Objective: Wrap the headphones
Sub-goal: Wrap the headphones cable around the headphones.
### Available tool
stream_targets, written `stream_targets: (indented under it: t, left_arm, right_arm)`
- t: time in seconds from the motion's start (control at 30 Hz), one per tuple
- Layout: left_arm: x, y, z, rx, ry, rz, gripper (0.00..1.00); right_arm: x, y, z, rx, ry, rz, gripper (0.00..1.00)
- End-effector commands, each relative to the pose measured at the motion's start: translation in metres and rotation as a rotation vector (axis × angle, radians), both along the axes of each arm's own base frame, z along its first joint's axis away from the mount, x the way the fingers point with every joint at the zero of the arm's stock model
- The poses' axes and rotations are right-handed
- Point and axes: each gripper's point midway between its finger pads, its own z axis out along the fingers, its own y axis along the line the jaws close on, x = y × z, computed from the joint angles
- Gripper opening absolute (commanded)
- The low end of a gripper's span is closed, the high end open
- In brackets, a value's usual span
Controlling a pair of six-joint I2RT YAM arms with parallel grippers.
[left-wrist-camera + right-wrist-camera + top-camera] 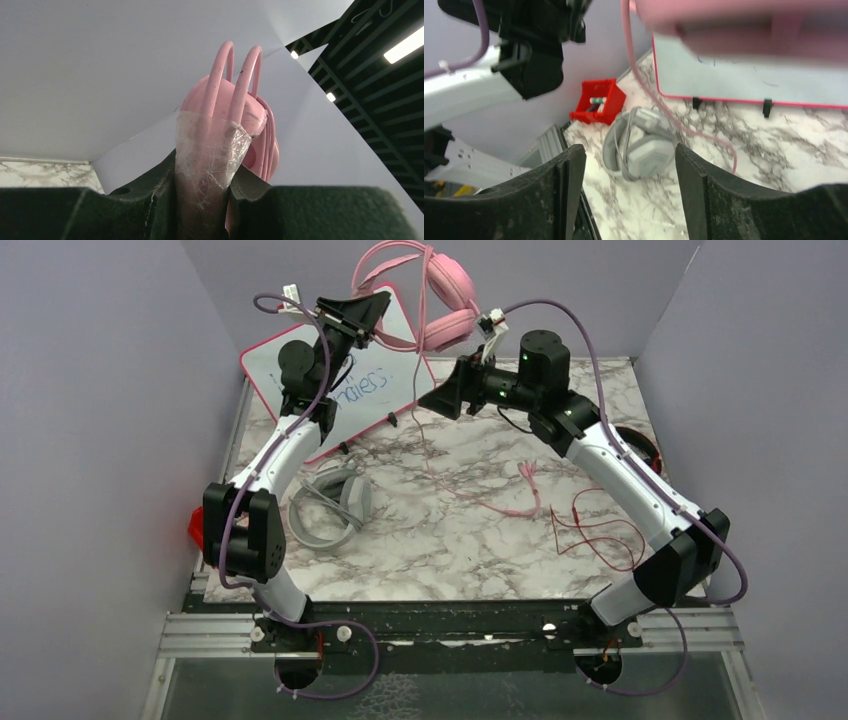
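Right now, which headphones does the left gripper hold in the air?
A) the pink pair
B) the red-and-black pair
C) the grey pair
A: the left gripper grips the pink headphones by the taped headband, while the grey headphones lie on the marble table.

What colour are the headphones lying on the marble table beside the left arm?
Light grey; these headphones show best in the right wrist view.

I see a white-and-grey marbled tabletop [470, 550]. On it: a grey over-ear headphone pair [330, 508] at the left, a pink-framed whiteboard [400, 390] at the back, a small red plastic bin [197, 528] at the left edge, and a thin pink cable [505, 508] beside a thin red cable [600, 530], right of centre.
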Motion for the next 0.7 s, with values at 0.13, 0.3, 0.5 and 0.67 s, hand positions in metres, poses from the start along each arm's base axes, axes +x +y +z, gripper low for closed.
stream_targets:
  t: [0.13, 0.3, 0.5, 0.67]
  left_arm:
    - [-0.038, 0.022, 0.078, -0.105, -0.205, -0.043, 0.0]
    - [-0.049, 0.022, 0.099, -0.126, -0.244, -0.067, 0.0]
    - [-0.056, 0.02, 0.11, -0.141, -0.247, -0.111, 0.0]
    - [-0.065, 0.02, 0.115, -0.141, -0.256, -0.127, 0.0]
  right_arm:
    - [-0.056, -0.04, -0.023, -0.129, -0.229, 0.07, 0.81]
    - [-0.044, -0.066, -0.076, -0.173, -0.347, -0.077, 0.9]
    - [-0.017, -0.068, -0.14, -0.126, -0.268, -0.109, 0.91]
    - [-0.012, -0.044, -0.17, -0.015, -0.181, 0.078, 0.91]
